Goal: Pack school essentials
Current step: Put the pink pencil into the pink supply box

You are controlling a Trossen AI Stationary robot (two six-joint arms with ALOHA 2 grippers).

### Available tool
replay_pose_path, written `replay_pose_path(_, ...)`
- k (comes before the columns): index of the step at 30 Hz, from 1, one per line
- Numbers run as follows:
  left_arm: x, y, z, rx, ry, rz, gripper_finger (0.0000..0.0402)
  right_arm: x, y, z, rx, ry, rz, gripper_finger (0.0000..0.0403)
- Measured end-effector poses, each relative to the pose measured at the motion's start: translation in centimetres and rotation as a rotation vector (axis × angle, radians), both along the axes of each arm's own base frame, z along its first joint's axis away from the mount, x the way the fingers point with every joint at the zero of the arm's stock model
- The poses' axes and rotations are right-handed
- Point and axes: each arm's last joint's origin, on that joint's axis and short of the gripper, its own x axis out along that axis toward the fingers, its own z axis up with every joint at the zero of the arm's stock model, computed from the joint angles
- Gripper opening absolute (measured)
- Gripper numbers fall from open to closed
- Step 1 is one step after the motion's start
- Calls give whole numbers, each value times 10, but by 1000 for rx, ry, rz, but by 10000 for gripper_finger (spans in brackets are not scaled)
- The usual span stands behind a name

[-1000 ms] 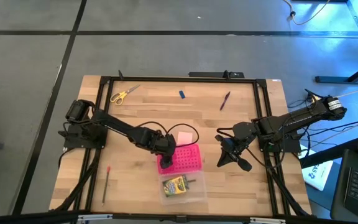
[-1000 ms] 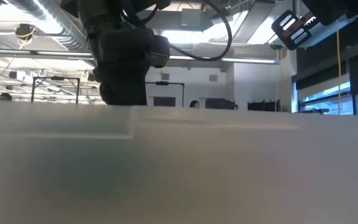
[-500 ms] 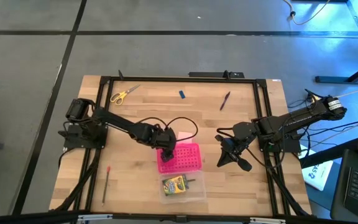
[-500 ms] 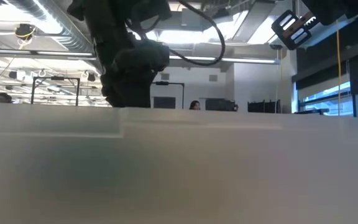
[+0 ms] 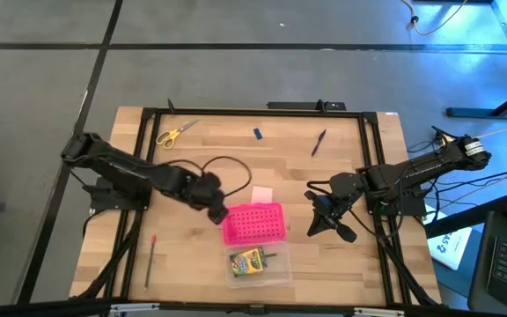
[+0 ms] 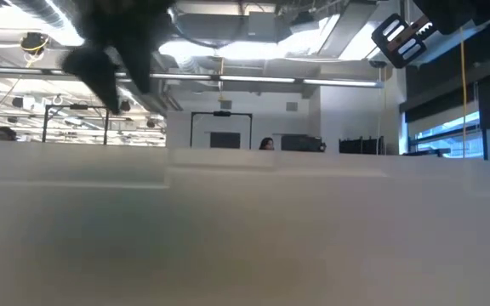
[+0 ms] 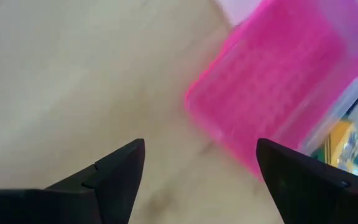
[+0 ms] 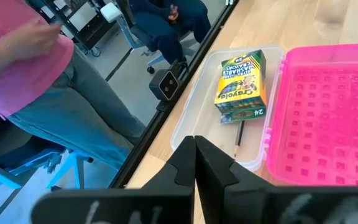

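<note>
High view. I log the left hand (image 5: 219, 214) now drawn back off the pink box (image 5: 254, 222), just beside its left edge; half a second ago it sat over that corner. I judge the lid work done and the next item due. The pink box lies open, its dotted pink half towards the middle of the worktop (image 5: 192, 158), its clear half (image 5: 260, 264) nearer the front edge. The crayon box (image 5: 247, 261) lies in the clear half, already packed. Unpacked: scissors (image 5: 175, 133) at back left, blue piece (image 5: 258, 134) at back centre, pen (image 5: 319, 142) at back right, pencil (image 5: 150, 261) at front left, pink pad (image 5: 261, 193) touching the box's back edge. The right hand (image 5: 328, 227) waits to the right of the box.

Low view. A pale blurred mass fills the lower picture; a dark arm part shows at upper left.

Left wrist view. Fingers (image 7: 120, 168) spread wide and empty over bare wood. The box is glossy moulded plastic with a raised dot grid.

Right wrist view. Fingers pressed together, holding nothing. The crayon box is printed card, yellow and green, with a thin pencil beside it in the clear tray. A seated person shows beyond the worktop.
</note>
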Motion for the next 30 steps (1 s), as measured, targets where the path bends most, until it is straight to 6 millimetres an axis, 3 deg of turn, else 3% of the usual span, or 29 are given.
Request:
replay_pose_path(8,-36,-47,-4,-138,196,179,302,0,0,0,0,0,0,6)
replay_pose_path(16,-62,-85,-5,-206,225,332,302,0,0,0,0,0,0,6)
replay_pose_path(30,-94,-115,-11,-170,285,475,302,0,0,0,0,0,0,6)
